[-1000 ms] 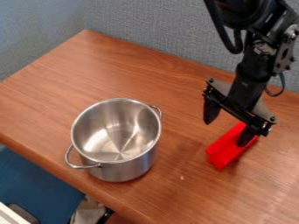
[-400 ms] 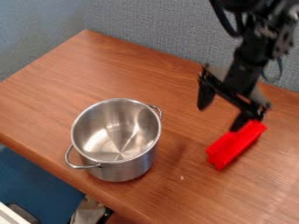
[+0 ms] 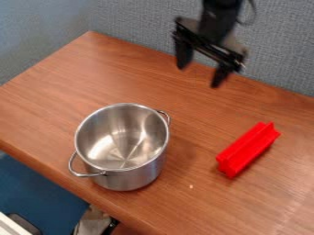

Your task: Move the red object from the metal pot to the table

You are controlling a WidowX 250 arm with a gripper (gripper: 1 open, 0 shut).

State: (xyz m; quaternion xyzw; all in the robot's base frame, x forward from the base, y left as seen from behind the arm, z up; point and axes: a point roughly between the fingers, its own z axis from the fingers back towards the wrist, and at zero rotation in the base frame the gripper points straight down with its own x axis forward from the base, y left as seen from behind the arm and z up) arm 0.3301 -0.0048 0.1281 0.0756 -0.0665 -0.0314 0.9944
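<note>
Since the red object (image 3: 249, 149) lies freely on the surface (image 3: 73, 73) | hand (image 3: 207, 61) released, above-left | metal pot (image 3: 120, 145) empty

The pincer (image 3: 205, 63) is black, with two slim straight fingers under a blocky wrist.
</note>
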